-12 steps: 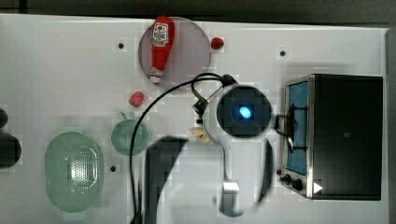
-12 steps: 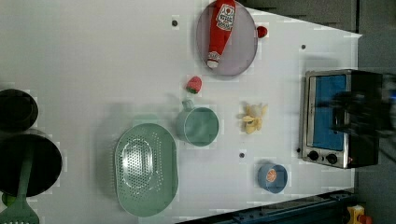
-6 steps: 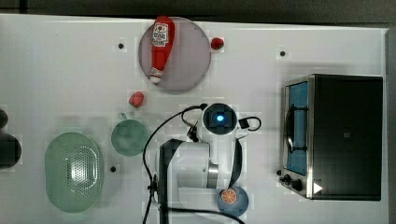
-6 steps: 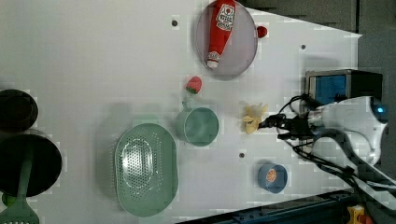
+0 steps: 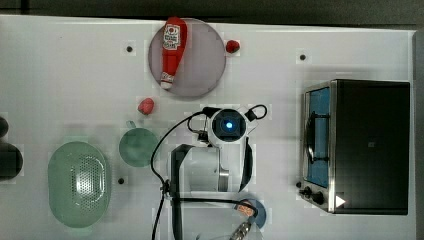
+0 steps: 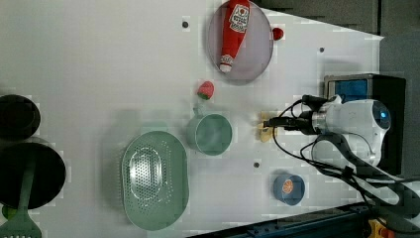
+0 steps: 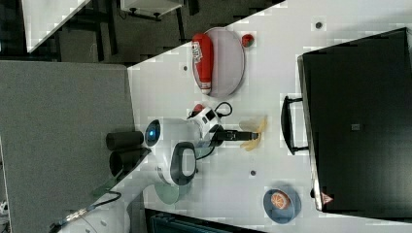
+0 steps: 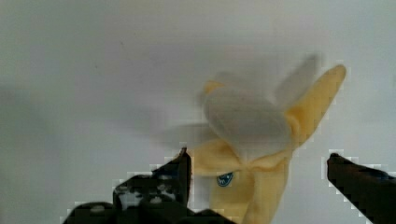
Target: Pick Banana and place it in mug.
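The banana (image 8: 252, 130) is a soft, pale-yellow peeled piece lying on the white table (image 6: 99, 59). My gripper (image 8: 258, 157) is open, with one dark finger on either side of the banana's lower part and neither touching it. In the left view the gripper (image 6: 269, 123) reaches over the banana (image 6: 265, 135), and the sage-green mug (image 6: 210, 134) stands a short way to the left view's left. In the right view the gripper (image 7: 253, 136) is at the banana (image 7: 260, 125). The top view has the mug (image 5: 138, 146) to the left of the arm's wrist (image 5: 229, 125), which hides the banana.
A ketchup bottle (image 5: 171, 50) lies on a grey plate (image 5: 202, 60), with red berries (image 5: 146, 105) nearby. The pale-green perforated bowl (image 5: 78, 182), a blue bowl with an orange slice (image 6: 288, 187), a toaster oven (image 5: 360, 145) and black pots (image 6: 20, 148) ring the table.
The arm swung away from the toaster oven and brought the gripper toward the left view's left, down over the banana. The banana and mug have not moved.
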